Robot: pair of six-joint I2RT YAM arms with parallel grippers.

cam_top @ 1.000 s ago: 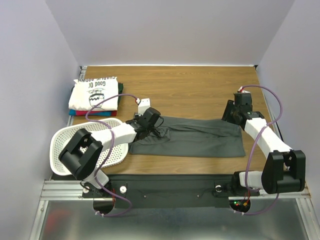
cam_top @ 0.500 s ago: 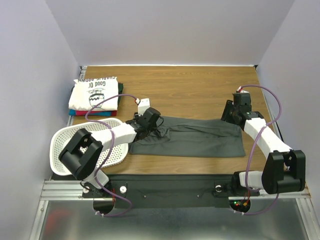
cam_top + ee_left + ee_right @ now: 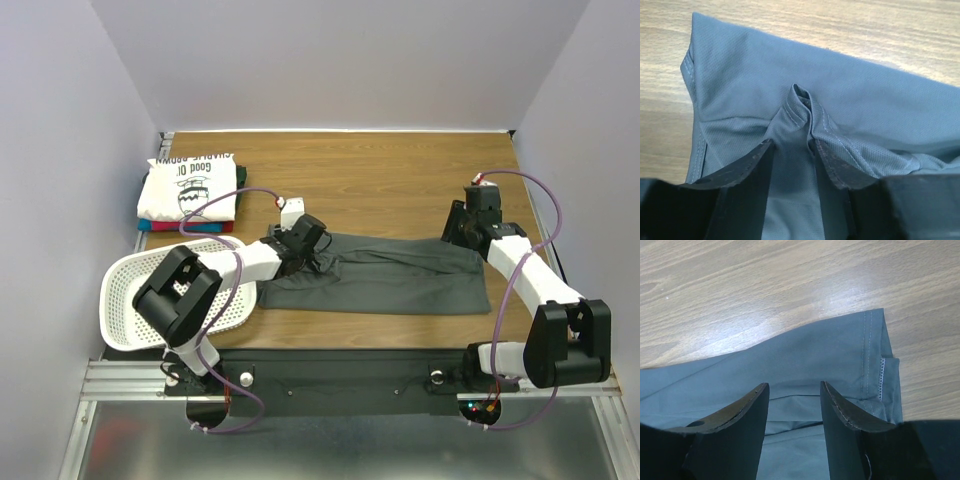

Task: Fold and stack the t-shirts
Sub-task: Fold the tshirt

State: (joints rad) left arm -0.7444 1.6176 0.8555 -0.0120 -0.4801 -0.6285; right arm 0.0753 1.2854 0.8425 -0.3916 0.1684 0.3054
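A dark charcoal-grey t-shirt (image 3: 390, 275) lies as a long folded band across the near middle of the table. My left gripper (image 3: 316, 260) is down on its left end. In the left wrist view the gripper (image 3: 792, 145) has its jaws apart over the cloth (image 3: 865, 110), with a raised ridge of hem just ahead of the right finger (image 3: 832, 167). My right gripper (image 3: 458, 237) is at the shirt's far right corner. In the right wrist view it (image 3: 794, 385) is open over the cloth (image 3: 805, 360) near the stitched hem. A white printed t-shirt (image 3: 190, 185) tops a folded stack at the far left.
Red and blue edges (image 3: 185, 227) show under the white tee. A white perforated basket (image 3: 125, 295) sits at the near left, partly under my left arm. Bare wood table (image 3: 380, 180) lies behind the grey shirt. Walls close in on both sides.
My left arm's elbow has swung right and the left gripper has shifted slightly toward the far right on the shirt's end. The right arm has barely moved.
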